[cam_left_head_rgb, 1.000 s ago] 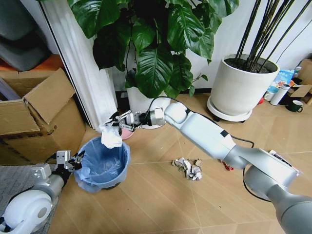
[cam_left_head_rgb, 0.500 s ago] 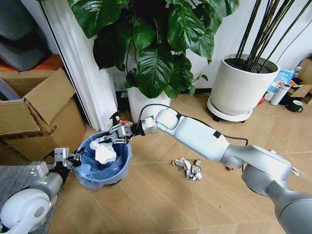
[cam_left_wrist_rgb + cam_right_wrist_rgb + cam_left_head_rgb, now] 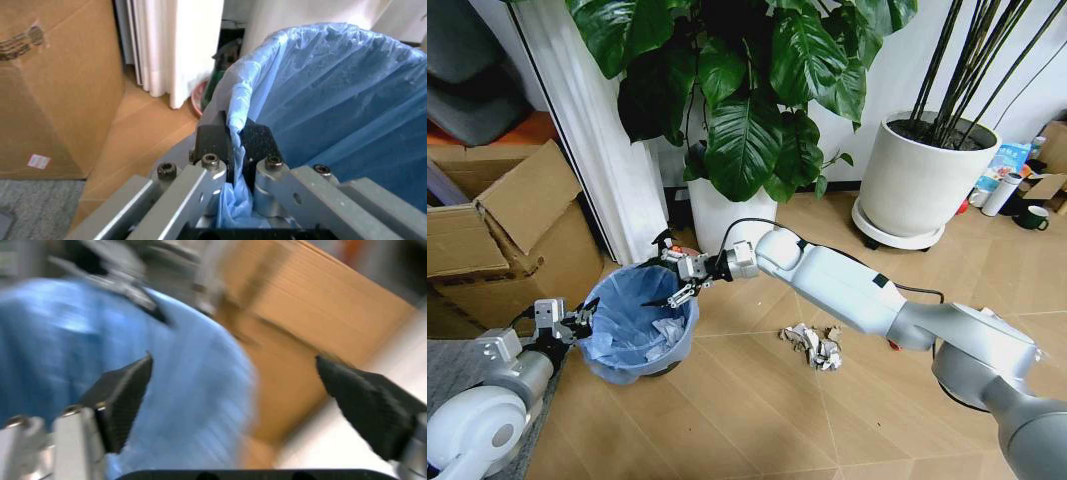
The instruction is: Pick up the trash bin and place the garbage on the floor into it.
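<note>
The trash bin (image 3: 635,322), dark and lined with a light-blue bag, stands on the floor at the left. My left gripper (image 3: 579,319) is shut on its near-left rim; in the left wrist view the fingers (image 3: 215,142) pinch the folded bag edge (image 3: 243,95). Over the bin's far rim my right gripper (image 3: 674,277) hangs open with nothing in it, and its wrist view has the blue bag (image 3: 80,340) below the spread fingertips (image 3: 127,392). A crumpled white tissue (image 3: 667,331) lies inside the bin. Grey-white paper scraps (image 3: 812,345) and a red wrapper (image 3: 893,345) lie on the floor to the right.
An open cardboard box (image 3: 512,235) and a white curtain (image 3: 602,140) crowd the bin's left. A leafy plant in a white pot (image 3: 727,210) stands behind, and a big white pot (image 3: 922,180) at the back right. Bottles and a mug (image 3: 1030,217) sit far right.
The right gripper let go of the white tissue, which dropped from the bin's rim to its bottom. The gripper then opened and moved down slightly. The left gripper kept its hold.
</note>
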`<state>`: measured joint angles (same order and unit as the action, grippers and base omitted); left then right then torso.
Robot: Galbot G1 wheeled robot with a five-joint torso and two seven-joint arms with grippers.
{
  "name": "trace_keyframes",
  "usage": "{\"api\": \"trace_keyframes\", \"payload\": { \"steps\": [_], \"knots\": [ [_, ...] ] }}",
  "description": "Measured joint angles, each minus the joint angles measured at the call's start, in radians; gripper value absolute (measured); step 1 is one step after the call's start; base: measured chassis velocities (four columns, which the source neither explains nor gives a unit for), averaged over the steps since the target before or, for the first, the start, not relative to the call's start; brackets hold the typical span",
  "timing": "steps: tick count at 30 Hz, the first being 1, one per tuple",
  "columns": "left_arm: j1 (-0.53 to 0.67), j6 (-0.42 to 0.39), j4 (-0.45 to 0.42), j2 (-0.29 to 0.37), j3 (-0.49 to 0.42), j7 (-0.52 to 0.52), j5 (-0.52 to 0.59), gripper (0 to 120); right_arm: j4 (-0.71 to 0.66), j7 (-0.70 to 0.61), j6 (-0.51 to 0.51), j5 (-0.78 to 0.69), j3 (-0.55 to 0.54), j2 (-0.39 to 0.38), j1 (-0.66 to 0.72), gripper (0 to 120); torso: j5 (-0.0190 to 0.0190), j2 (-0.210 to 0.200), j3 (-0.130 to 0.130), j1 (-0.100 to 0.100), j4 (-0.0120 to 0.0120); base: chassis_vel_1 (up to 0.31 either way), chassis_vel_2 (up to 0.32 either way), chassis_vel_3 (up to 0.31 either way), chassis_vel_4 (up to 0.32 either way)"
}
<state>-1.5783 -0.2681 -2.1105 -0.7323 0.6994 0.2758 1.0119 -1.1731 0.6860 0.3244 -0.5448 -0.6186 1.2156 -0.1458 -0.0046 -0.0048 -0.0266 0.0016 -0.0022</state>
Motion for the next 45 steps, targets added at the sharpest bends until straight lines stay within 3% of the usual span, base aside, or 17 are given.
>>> {"api": "trace_keyframes", "payload": {
  "steps": [1,4,5,8,10,12,15,16,19,27,36,45],
  "knots": [
    [0.0,0.0,0.003,-0.003,0.002,0.001,-0.002,0,-0.01,-0.128,-0.039,-0.029,0.031,-0.043,-0.05,98,0.0002,0.0,0.0,0.0,0.0004,0.0,0.0,0.0,0.0],
    [0.002,0.0,0.004,-0.005,0.004,0.001,-0.004,0,-0.033,-0.244,-0.076,-0.054,0.068,-0.089,-0.109,99,0.0001,0.0,0.0,0.0,0.0,0.0,0.0,0.0,0.0],
    [0.003,0.0,0.004,-0.006,0.005,0.002,-0.005,0,-0.072,-0.342,-0.122,-0.07,0.125,-0.134,-0.198,100,0.0001,0.0,0.0,0.0,-0.0008,0.0,0.0,0.0,0.0],
    [0.0,0.0,-0.007,0.002,0.006,0.005,-0.006,0,-0.12,-0.456,-0.175,-0.068,0.229,-0.188,-0.346,100,0.0005,0.0,0.0,0.0,-0.0014,0.0,0.0,0.0,0.0],
    [-0.002,0.0,-0.011,0.005,0.006,0.005,-0.006,0,-0.13,-0.479,-0.187,-0.065,0.258,-0.197,-0.378,100,0.0005,0.0,0.0,0.0,-0.0011,0.0,0.0,0.0,0.0],
    [-0.008,0.0,-0.027,0.011,0.006,0.01,-0.006,0,-0.167,-0.579,-0.234,-0.064,0.368,-0.224,-0.496,100,0.0002,0.0,0.0,0.0,-0.0003,0.0,0.0,0.0,0.0],
    [-0.012,-0.001,-0.035,0.009,0.006,0.014,-0.006,0,-0.183,-0.633,-0.258,-0.064,0.422,-0.231,-0.56,100,0.0002,0.0,0.0,0.0,-0.0001,0.0,0.0,0.0,0.0],
    [-0.014,-0.002,-0.042,0.006,0.006,0.017,-0.006,0,-0.194,-0.702,-0.283,-0.07,0.486,-0.232,-0.638,100,0.0001,0.0,0.0,0.0,0.0003,0.0,0.0,0.0,0.0],
    [-0.019,-0.005,-0.048,0.004,0.004,0.022,-0.006,0,-0.201,-0.814,-0.338,-0.146,0.588,-0.209,-0.768,100,0.0003,0.0,0.0,0.0,-0.0005,0.0,0.0,0.0,0.0],
    [-0.018,-0.007,-0.05,0.019,0.006,0.028,0.002,0,-0.196,-0.932,-0.422,-0.281,0.686,-0.146,-0.88,100,0.0001,0.0,0.0,0.0,0.0,0.0,0.0,0.0,0.0],
    [-0.021,-0.008,-0.043,0.018,0.007,0.03,0.002,0,-0.163,-0.971,-0.511,-0.366,0.673,-0.137,-0.878,100,0.0001,0.0,0.0,0.0,-0.0003,0.0,0.0,0.0,0.0],
    [-0.02,-0.008,-0.042,0.018,0.011,0.033,0.004,0,-0.08,-0.975,-0.528,-0.354,0.627,-0.088,-0.834,100,0.0001,0.0,0.0,0.0,-0.0001,0.0,0.0,0.0,0.0]
  ]
}}
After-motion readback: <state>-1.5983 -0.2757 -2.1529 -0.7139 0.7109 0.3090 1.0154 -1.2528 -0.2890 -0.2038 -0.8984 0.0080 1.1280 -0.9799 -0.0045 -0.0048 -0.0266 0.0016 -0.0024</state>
